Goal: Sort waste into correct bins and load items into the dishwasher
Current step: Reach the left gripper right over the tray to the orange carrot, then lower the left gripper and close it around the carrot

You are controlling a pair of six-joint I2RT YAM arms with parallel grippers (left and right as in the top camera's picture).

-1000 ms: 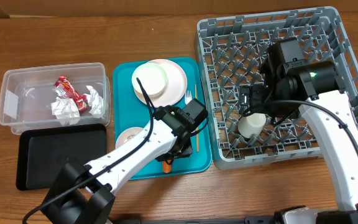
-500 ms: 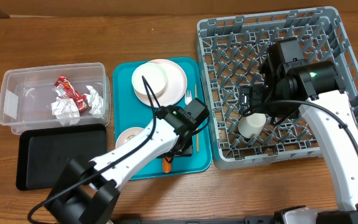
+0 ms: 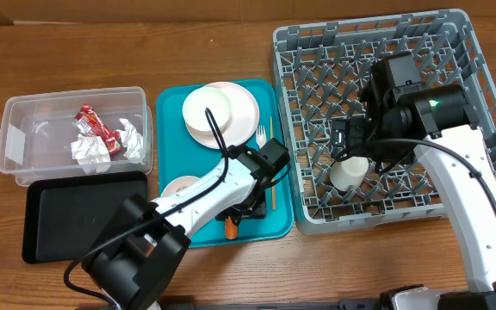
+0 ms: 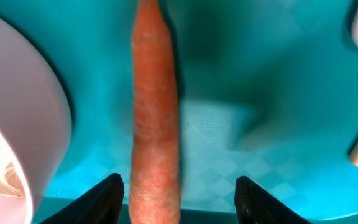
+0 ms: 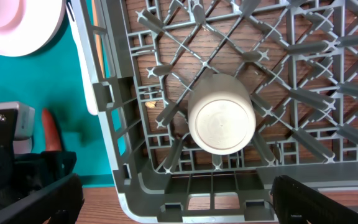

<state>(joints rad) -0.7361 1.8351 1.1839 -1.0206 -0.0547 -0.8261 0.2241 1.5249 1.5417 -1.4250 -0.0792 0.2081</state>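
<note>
A small orange carrot (image 4: 154, 112) lies on the teal tray (image 4: 260, 74), between the fingers of my left gripper (image 4: 179, 186). The jaws stand apart, with a gap on each side of the carrot; it lies closer to the left finger. From above, the carrot's tip (image 3: 230, 230) shows under the left gripper (image 3: 244, 211). My right gripper (image 5: 176, 193) hangs open above a small white cup (image 5: 221, 121) that stands upside down in the grey rack (image 5: 104, 93). The cup (image 3: 349, 175) sits near the rack's (image 3: 455, 34) front left corner.
A white bowl (image 3: 179, 188) sits left of the carrot. A plate (image 3: 244, 108) with a bowl (image 3: 207, 108), a fork (image 3: 261, 133) and a wooden stick (image 3: 273, 172) share the teal tray (image 3: 169, 112). The clear tub (image 3: 24, 129) holds a red wrapper (image 3: 93, 125) and napkins (image 3: 93, 151). A black tray (image 3: 76, 211) lies in front.
The left arm's lower links have swung right while its gripper stays over the carrot. The right arm and the cup have not moved.
</note>
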